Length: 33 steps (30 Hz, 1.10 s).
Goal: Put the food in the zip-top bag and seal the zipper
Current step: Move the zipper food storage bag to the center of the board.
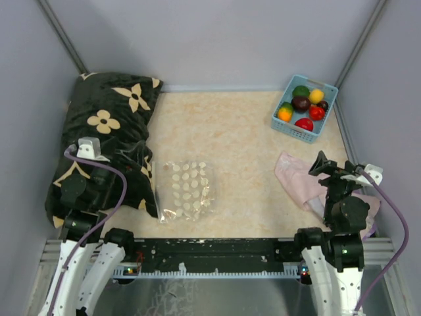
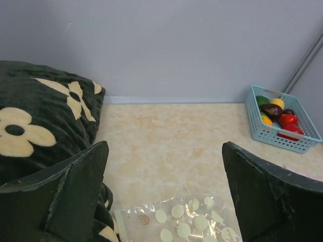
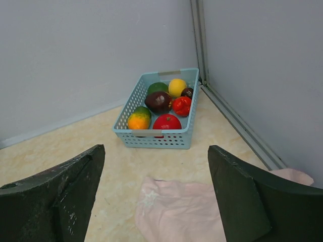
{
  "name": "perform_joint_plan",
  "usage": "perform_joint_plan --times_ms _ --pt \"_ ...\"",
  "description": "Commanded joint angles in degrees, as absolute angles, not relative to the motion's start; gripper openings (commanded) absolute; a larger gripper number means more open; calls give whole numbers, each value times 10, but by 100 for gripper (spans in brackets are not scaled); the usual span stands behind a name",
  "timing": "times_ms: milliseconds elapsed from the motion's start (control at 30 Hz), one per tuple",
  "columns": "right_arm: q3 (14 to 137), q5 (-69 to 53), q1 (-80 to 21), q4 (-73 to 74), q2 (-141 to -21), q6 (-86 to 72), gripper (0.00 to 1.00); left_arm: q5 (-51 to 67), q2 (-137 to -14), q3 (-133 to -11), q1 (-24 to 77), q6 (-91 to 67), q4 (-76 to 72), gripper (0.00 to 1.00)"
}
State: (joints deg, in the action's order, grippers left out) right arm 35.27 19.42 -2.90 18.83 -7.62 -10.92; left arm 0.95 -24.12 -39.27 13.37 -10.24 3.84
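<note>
The zip-top bag (image 1: 186,189) lies flat and empty on the table, clear with white dots. It also shows in the left wrist view (image 2: 186,222), with the zipper strip (image 2: 120,224) along its left edge. The food (image 1: 304,105) is several small toy fruits in green, yellow, orange, red and maroon, all in the light blue basket (image 1: 295,131) at the back right. My left gripper (image 1: 140,153) is open and empty, above the pillow's edge just left of the bag. My right gripper (image 1: 323,164) is open and empty over the pink cloth, well short of the basket.
A black floral pillow (image 1: 102,135) fills the left side, touching the bag's left edge. A pink cloth (image 1: 296,178) lies at the right front. Grey walls enclose the table on three sides. The basket (image 3: 156,138) sits in the back right corner.
</note>
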Motion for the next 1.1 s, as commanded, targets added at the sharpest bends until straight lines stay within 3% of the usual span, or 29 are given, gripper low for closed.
perform_joint_plan --times_ms 0,300,500,767,1067 --pt "369 182 -33 157 -79 -105 84 30 -256 -407 130 -116 33 100" --pt "410 46 -33 213 -193 -131 85 83 -326 -447 130 -169 126 100" --pt "401 -75 -34 214 -277 -155 86 118 -340 -411 130 -224 151 100" --pt "306 -206 -47 129 -326 -222 86 151 -401 -383 130 -278 174 100" --pt "231 -156 -210 -20 -426 -283 87 180 -415 -297 130 -354 113 100"
